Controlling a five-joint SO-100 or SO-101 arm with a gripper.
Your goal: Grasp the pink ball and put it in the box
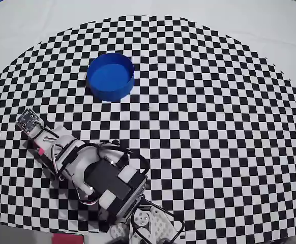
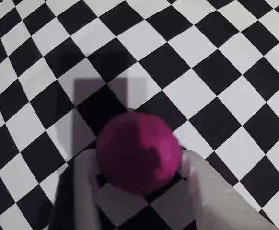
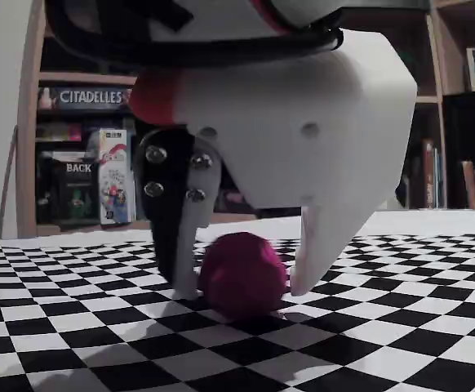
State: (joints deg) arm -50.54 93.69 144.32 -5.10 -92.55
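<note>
The pink ball [image 2: 138,151] rests on the checkered cloth, also plain in the fixed view [image 3: 243,273]. My gripper [image 2: 139,163] straddles it from above, one white finger [image 3: 184,269] against its left side and the other finger [image 3: 303,261] against its right, so the jaws look shut on the ball. In the overhead view my arm [image 1: 102,178] reaches up toward the left and hides the ball. The blue round box [image 1: 110,76] stands far off at the upper middle, with nothing in it.
The black-and-white checkered cloth [image 1: 214,127] covers the table as a wide half-circle on a pale surface. A bookshelf with game boxes [image 3: 82,180] stands behind the table in the fixed view. The arm's base [image 1: 148,223] sits at the bottom edge.
</note>
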